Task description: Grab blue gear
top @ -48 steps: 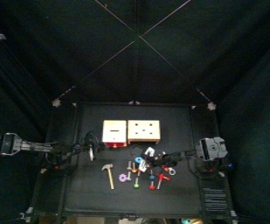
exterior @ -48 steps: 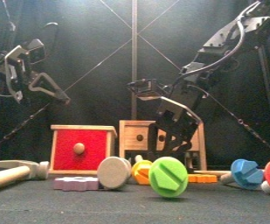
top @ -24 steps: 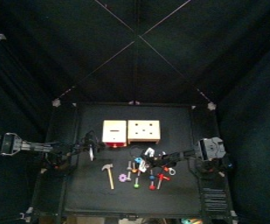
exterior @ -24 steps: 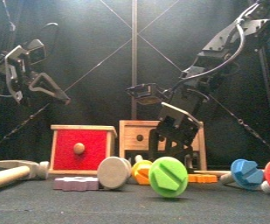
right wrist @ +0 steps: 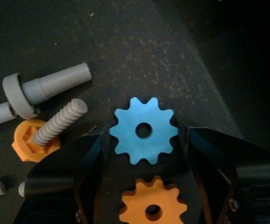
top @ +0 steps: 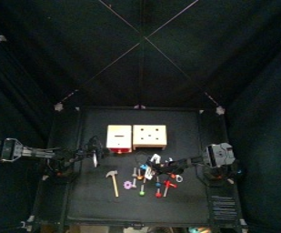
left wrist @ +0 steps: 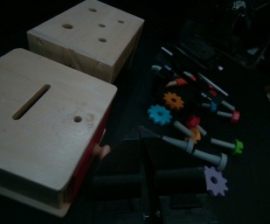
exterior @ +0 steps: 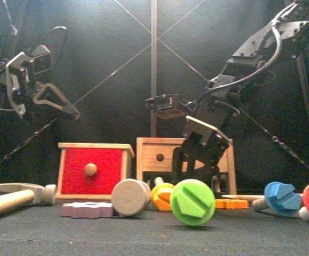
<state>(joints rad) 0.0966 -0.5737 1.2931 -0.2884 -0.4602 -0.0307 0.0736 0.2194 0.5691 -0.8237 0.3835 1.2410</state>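
Closing in on the blue gear (right wrist: 145, 130): right hand (right wrist: 145, 140) straddles it on the desk (right wrist: 207, 61), jaws wide, gripping nothing, orange gear (right wrist: 152, 205) at six o'clock. Next it probably squeezes, then lifts.

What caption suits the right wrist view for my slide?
Open right end effector straddling the blue gear, with an orange gear beside it.

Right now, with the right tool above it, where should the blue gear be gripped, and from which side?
Grip the blue gear across its toothed rim, coming straight down from above. It lies flat on the table, so only the edge offers hold. The right tool already straddles it, jaws open on either side. Mind the orange gear close beside it.
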